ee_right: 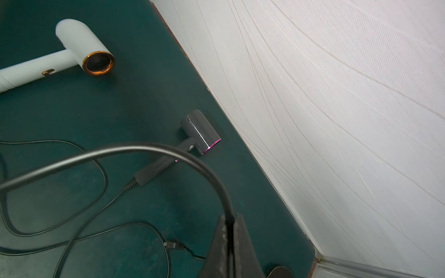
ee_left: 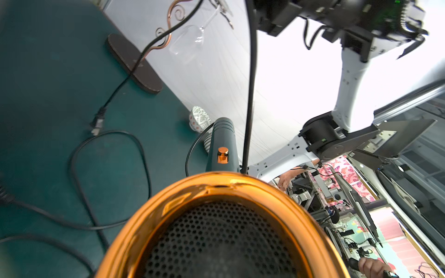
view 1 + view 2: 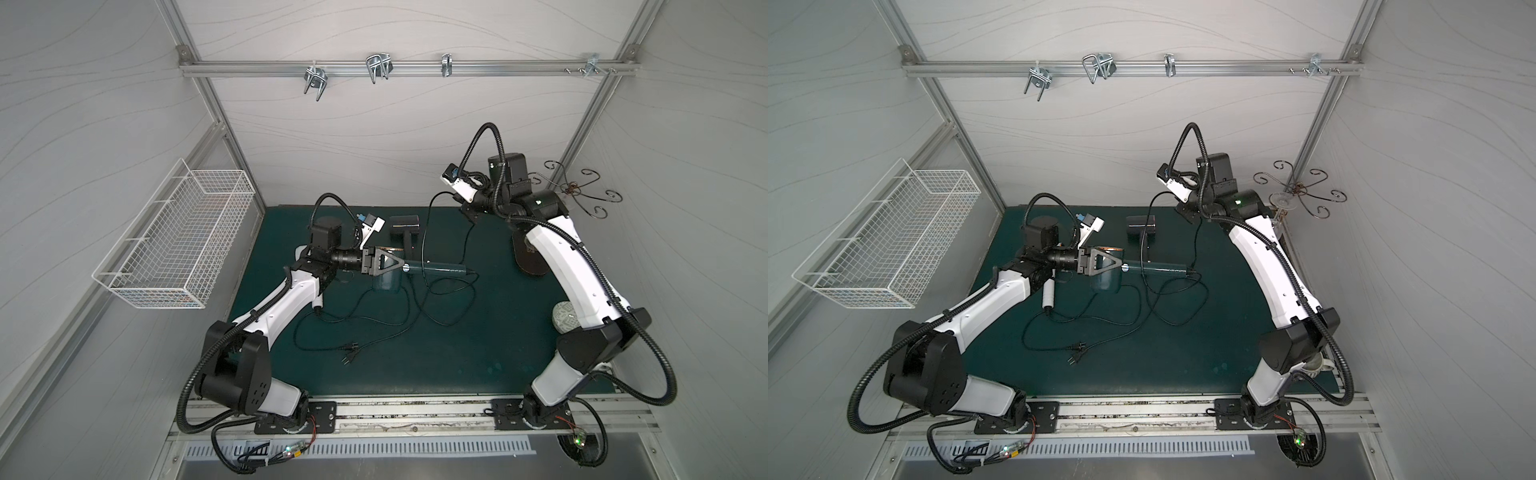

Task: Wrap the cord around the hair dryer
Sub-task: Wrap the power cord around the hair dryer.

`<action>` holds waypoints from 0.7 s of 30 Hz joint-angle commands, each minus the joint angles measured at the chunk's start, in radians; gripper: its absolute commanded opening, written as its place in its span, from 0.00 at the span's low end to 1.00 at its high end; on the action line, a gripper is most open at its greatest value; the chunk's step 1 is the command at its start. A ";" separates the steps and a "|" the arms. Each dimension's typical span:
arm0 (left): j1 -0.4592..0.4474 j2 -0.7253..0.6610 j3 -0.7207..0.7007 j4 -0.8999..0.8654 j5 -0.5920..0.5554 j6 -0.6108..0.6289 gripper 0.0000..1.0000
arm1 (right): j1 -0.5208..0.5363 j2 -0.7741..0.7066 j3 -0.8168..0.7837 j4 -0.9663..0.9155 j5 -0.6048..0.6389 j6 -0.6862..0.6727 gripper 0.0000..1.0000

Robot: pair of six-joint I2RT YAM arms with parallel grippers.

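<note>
The teal hair dryer [image 3: 436, 270] lies sideways over the green mat in both top views, its handle pointing right. My left gripper [image 3: 397, 269] is shut on its head; the left wrist view is filled by the copper rim [image 2: 216, 190], so the fingers are hidden there. The black cord [image 3: 466, 245] rises from the handle's end to my right gripper [image 3: 469, 214], which hangs high near the back wall. The right wrist view shows that gripper [image 1: 230, 223] shut on the cord [image 1: 168, 149]. From there the cord arcs down across the handle into loose loops [image 3: 449, 303].
A dark grey hair dryer [image 3: 405, 228] lies behind the teal one. A white hair dryer [image 3: 1048, 293] is partly under my left arm. Plugs [image 3: 351, 353] and more cords lie in front. A glass stand [image 3: 577, 189], its dark base [image 3: 528, 257], a patterned cup [image 3: 563, 316] and a wire basket [image 3: 178, 232] line the sides.
</note>
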 commanded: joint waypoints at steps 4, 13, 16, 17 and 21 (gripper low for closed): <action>-0.037 0.028 0.089 0.320 0.086 -0.138 0.00 | -0.114 0.063 0.016 0.009 -0.263 0.127 0.00; -0.036 0.091 0.206 0.503 0.076 -0.277 0.00 | -0.254 0.086 -0.115 0.055 -0.553 0.307 0.00; -0.033 0.126 0.233 0.590 0.065 -0.349 0.00 | -0.267 0.070 -0.182 0.069 -0.577 0.335 0.00; -0.030 0.139 0.239 0.628 0.055 -0.380 0.00 | -0.270 0.063 -0.204 0.075 -0.587 0.343 0.00; -0.003 0.210 0.266 0.852 0.012 -0.579 0.00 | -0.272 0.033 -0.287 0.097 -0.609 0.373 0.00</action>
